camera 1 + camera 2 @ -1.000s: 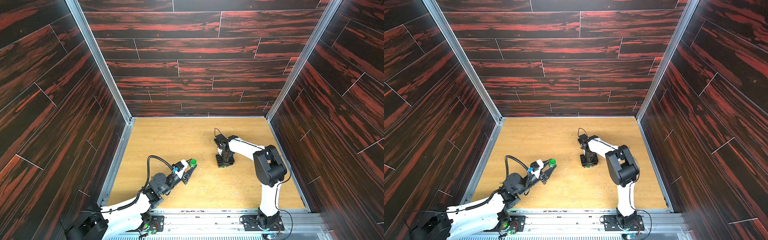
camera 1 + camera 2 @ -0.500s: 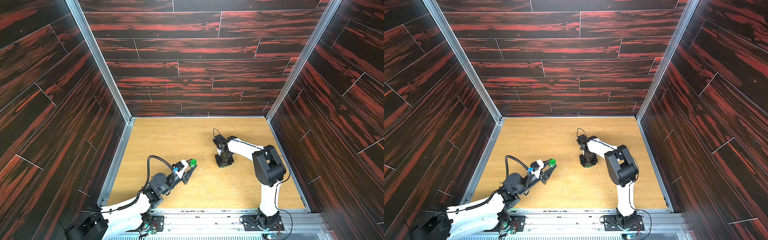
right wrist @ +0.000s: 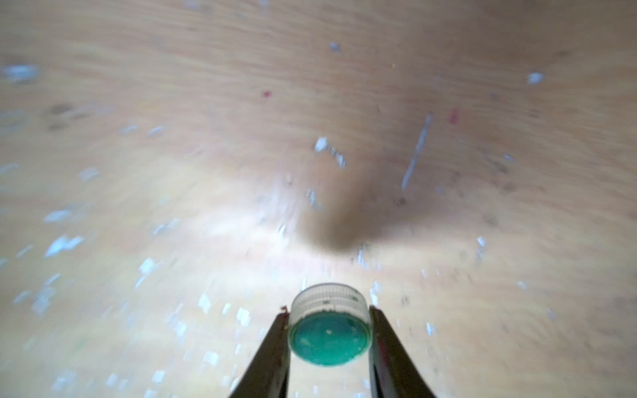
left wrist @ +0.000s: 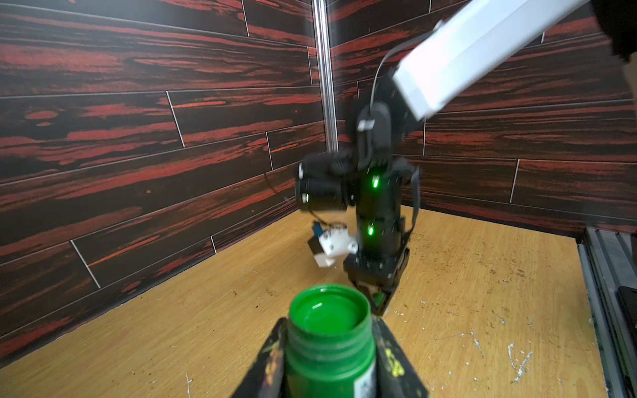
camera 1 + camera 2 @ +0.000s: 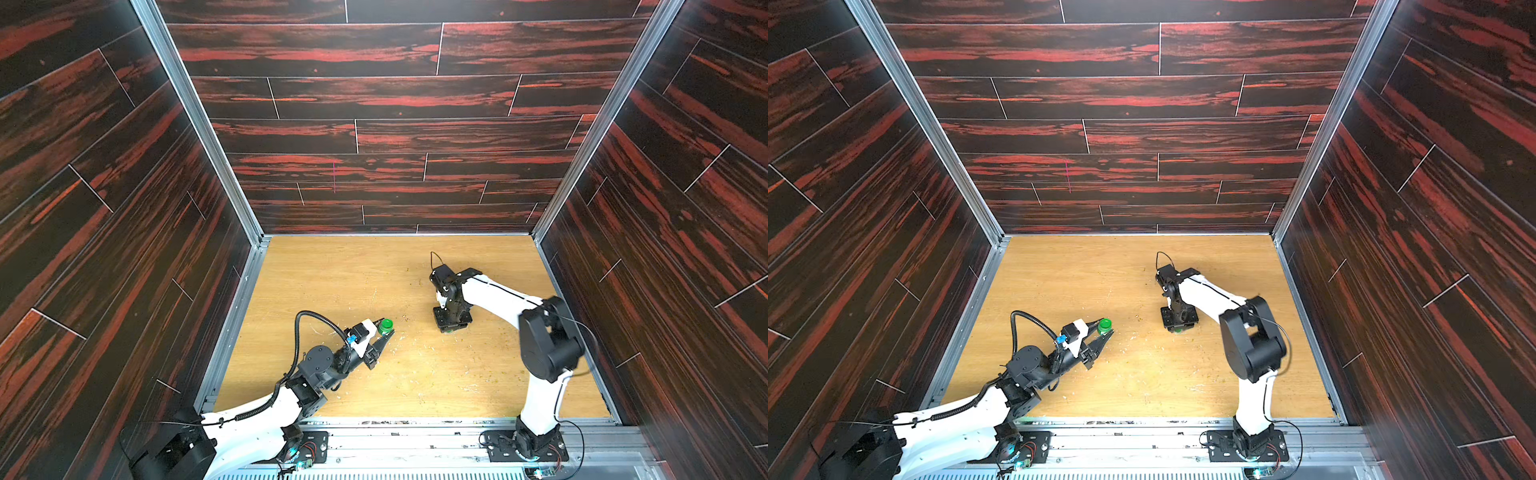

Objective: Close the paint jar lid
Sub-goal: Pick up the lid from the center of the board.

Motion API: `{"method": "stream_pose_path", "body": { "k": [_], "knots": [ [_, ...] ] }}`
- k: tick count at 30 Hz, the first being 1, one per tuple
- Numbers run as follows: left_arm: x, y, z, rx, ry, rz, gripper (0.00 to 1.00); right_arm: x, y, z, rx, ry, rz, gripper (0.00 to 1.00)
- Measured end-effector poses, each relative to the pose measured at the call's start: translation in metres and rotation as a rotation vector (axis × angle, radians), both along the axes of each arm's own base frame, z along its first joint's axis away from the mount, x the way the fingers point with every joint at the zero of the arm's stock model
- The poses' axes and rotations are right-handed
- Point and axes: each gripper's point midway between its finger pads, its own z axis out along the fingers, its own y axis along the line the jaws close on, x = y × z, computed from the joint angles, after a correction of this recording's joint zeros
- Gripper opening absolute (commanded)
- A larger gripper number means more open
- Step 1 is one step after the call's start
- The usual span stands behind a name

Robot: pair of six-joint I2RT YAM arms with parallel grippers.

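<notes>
A pale wooden tabletop (image 5: 332, 282), flecked with white scraps and paint marks, lies inside dark red wood-grain walls (image 5: 374, 104). In both top views, both arms stand almost where they stood a second ago. The real change is small and sits at the right gripper (image 5: 451, 328): its jaws have drawn in on the lid (image 3: 329, 330), a small round cap with a ribbed pale side wall and a green face. The right wrist view shows a dark finger (image 3: 275, 344) pressed against each side of the cap, so the gap is narrow and filled by the lid. That picture is smeared, and it cannot be told whether the cap is clear of the wood. In the left wrist view the fingertips point straight down at the tabletop, with a spot of green between them.

This likely means the pick-up of the lid is secured, while carrying it over and seating it are not yet done.

The left gripper (image 5: 384, 329) is clamped narrowly on the paint jar (image 4: 329, 330), a tiny round jar of bright green with a threaded neck. Its paint-stained fingers (image 4: 272, 358) grip just below the threads. The jar's mouth is open and uncovered, and it sits near the table's middle, well apart from the lid (image 5: 1177, 331).
</notes>
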Motion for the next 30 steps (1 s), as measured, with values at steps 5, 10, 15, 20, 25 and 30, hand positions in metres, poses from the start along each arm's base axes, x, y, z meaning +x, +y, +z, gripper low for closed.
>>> {"method": "stream_pose_path", "body": {
  "k": [5, 10, 15, 20, 25, 30],
  "knots": [
    [0.0, 0.0, 0.0, 0.0, 0.0, 0.0, 0.15, 0.001, 0.03, 0.085, 0.161, -0.112, 0.086, 0.32],
    [0.0, 0.0, -0.001, 0.003, 0.002, -0.001, 0.15, -0.018, 0.066, 0.146, 0.289, -0.145, 0.217, 0.32],
    [0.0, -0.001, -0.003, 0.008, 0.008, -0.002, 0.15, -0.047, 0.095, 0.175, 0.346, -0.115, 0.332, 0.32],
    [0.001, -0.002, -0.008, 0.019, 0.019, -0.006, 0.15, -0.067, 0.114, 0.187, 0.359, -0.08, 0.4, 0.32],
    [0.001, -0.003, -0.011, 0.026, 0.025, -0.009, 0.15, -0.079, 0.125, 0.193, 0.36, -0.052, 0.441, 0.32],
    [0.001, -0.004, -0.011, 0.024, 0.028, -0.012, 0.15, -0.088, 0.135, 0.197, 0.353, -0.032, 0.475, 0.32]
  ]
}}
